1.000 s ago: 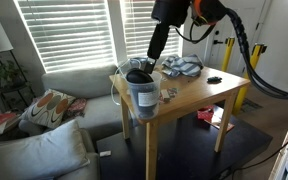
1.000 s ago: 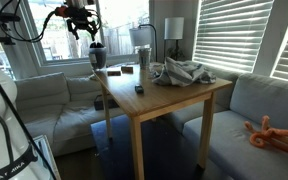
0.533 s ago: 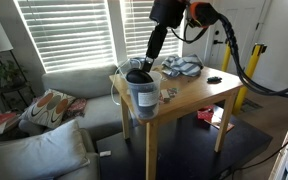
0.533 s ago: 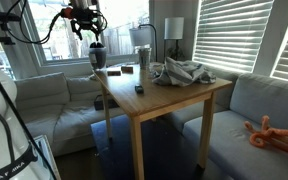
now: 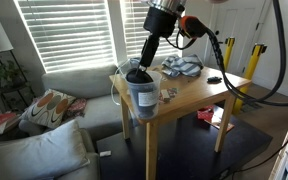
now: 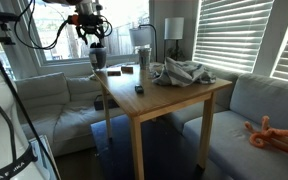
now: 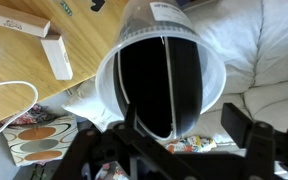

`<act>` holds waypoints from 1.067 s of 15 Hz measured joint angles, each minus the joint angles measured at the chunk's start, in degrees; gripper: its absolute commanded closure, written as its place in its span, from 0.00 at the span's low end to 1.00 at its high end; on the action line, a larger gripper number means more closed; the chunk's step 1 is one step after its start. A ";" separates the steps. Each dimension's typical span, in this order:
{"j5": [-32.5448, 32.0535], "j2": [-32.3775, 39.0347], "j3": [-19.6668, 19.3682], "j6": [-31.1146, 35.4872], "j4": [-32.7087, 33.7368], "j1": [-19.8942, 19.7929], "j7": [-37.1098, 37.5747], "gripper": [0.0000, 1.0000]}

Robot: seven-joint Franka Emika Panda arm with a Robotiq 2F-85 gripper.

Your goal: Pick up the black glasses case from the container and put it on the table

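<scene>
The container, a pale translucent tub, stands at the table's corner nearest the sofa; it also shows in an exterior view. The black glasses case stands upright inside it, filling most of the mouth, and its top pokes out. The tub's white rim rings it in the wrist view. My gripper hangs just above the tub, open and empty. Its dark fingers straddle the near side of the rim, the gripper not touching the case. The wooden table carries it all.
A crumpled grey cloth lies at the table's back, also seen in an exterior view. A small flat black item lies near the far edge. Two wooden blocks and a white cable lie beside the tub. A sofa sits close by.
My gripper has come down and a little sideways toward the tub's mouth. The case and tub have not moved.
</scene>
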 measured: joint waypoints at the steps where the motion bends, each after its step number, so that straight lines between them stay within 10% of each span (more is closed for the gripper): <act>1: 0.00 0.22 0.00 0.33 0.00 0.00 -0.21 0.23; 16: 0.09 0.23 -0.08 0.39 -0.01 0.17 -0.42 0.32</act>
